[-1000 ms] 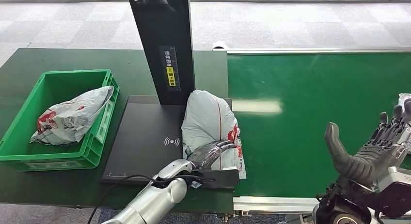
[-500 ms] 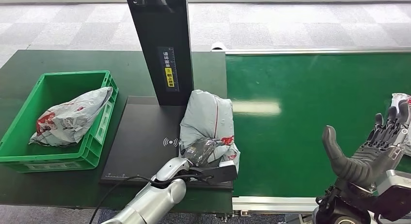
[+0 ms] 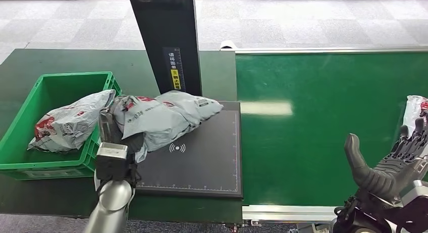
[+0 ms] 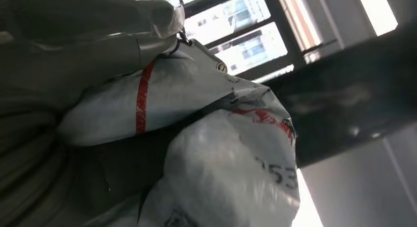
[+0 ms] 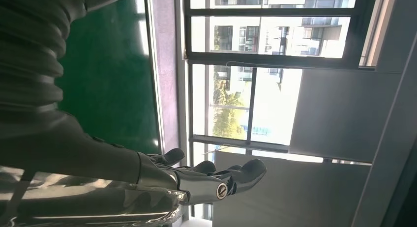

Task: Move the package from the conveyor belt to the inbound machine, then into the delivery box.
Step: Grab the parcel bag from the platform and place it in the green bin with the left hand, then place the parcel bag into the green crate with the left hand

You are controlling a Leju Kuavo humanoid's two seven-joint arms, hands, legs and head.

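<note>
The left hand holds the package over the black machine.

The left hand (image 3: 115, 157) grips one end of the grey package (image 3: 161, 114). The package reaches from the black inbound machine (image 3: 202, 157) to the edge of the green delivery box (image 3: 30, 162), where another bag (image 3: 68, 123) lies. The right hand (image 3: 391, 165) is up beside the green conveyor belt (image 3: 323, 112), fingers apart, holding nothing. One more bag (image 3: 416, 109) sits on the belt near it.

L arm (image 3: 108, 208): smooth silver tube, boxy silver wrist block w/ black housing just below the green crate (image 3: 60, 162). R hand (image 3: 388, 165): thick dark-grey thumb, darker segmented fingers, grey ribbed cover, small round screw at a finger joint.
</note>
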